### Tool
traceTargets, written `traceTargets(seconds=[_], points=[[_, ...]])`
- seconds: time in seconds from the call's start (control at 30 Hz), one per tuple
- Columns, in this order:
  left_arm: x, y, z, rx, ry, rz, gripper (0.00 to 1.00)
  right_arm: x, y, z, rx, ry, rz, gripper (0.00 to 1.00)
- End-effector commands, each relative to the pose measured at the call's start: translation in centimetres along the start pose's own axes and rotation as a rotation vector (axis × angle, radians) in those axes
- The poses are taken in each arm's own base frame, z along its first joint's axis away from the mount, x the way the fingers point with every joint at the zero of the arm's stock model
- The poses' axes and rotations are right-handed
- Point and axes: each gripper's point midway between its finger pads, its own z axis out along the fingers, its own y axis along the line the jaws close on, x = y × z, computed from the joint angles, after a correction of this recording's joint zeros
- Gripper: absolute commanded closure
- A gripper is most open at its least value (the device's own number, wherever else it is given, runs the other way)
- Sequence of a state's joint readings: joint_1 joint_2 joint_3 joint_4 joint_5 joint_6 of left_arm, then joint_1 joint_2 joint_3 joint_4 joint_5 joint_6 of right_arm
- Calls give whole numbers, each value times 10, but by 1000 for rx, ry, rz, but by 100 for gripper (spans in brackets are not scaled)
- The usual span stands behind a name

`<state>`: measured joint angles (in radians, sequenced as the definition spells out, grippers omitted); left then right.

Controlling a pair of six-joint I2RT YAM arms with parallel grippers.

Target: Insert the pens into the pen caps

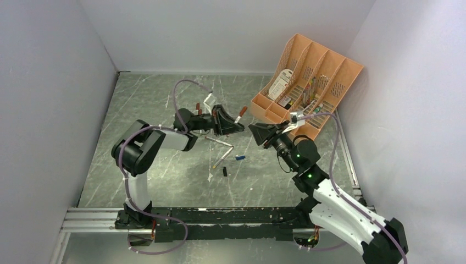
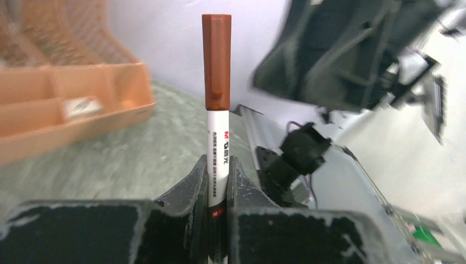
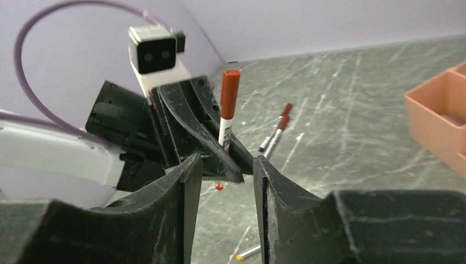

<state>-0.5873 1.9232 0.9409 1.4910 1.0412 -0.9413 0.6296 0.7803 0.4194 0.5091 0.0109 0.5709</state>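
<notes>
Reaching over the table [image 1: 165, 181] beside the orange organizer tray [image 1: 329, 66], the left hand [image 1: 228, 122] is clamping a white pen [image 2: 218, 137] by its barrel, a red-brown cap [image 2: 216, 60] on its upper end, while the right hand [image 3: 224, 170] is facing it, parted and empty, above loose pens [image 1: 222, 159] and a blue cap [image 1: 240, 157].

A white pen [image 2: 218, 148] is wearing a red-brown cap [image 2: 216, 60].
The left gripper [image 2: 218, 163] and right gripper [image 3: 224, 162] are looking black, the tray [image 1: 349, 70] is glowing orange, and the table [image 1: 165, 176] is showing grey-green with pale streaks.
</notes>
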Motion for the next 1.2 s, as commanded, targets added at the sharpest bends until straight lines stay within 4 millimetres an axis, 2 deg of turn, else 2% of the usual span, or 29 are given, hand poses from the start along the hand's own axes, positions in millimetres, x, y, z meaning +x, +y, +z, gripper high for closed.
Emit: traceTargets(seconds=[0.0,0.1,0.2,0.27,0.47,0.6,0.83,1.0,1.07,1.17], points=[[-13,52,-37,-332,-143,50,93,-12,-23,-17,146,15,-62,60],[2,112,-76,-718,-113,20,93,-5,-31,-21,183,43,-66,60],[16,151,-115,-1053,-13,-13,93,9,-35,-23,192,81,-37,60],[16,166,-142,-1247,5,-43,93,16,-36,-24,185,88,-16,60],[25,182,-197,-1652,129,-97,93,30,-39,-23,179,113,8,60],[42,190,-215,-1746,200,-113,93,33,-39,-22,177,130,1,60],[76,203,-218,-1733,268,-165,93,38,-42,-24,184,149,-7,60],[88,210,-224,-1746,310,-164,92,43,-45,-27,188,159,0,60],[90,212,-226,-1756,326,-161,86,45,-45,-27,189,162,3,60],[94,212,-227,-1759,348,-167,68,48,-47,-29,194,168,3,60]])
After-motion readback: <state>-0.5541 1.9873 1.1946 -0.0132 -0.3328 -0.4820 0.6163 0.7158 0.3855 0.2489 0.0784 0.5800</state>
